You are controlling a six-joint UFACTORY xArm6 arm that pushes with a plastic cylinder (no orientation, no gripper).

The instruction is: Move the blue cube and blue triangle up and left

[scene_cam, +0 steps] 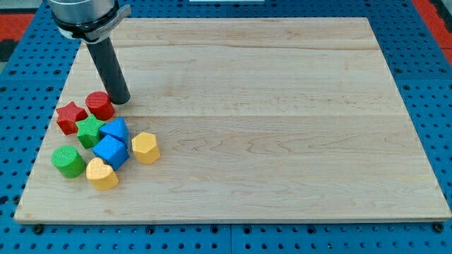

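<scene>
The blue cube (111, 151) lies in a cluster at the board's lower left. The blue triangle (116, 130) sits just above it, touching it. My tip (120, 99) is the lower end of the dark rod, just right of the red cylinder (99, 105) and above the blue triangle, a small gap from it. The rod leans up to the view's top left.
Around the blue blocks: a red star (70, 116), a green star (89, 130), a green cylinder (68, 161), a yellow heart (102, 174) and a yellow hexagon (145, 147). The wooden board (268, 113) lies on a blue pegboard; its left edge (42, 152) is close to the cluster.
</scene>
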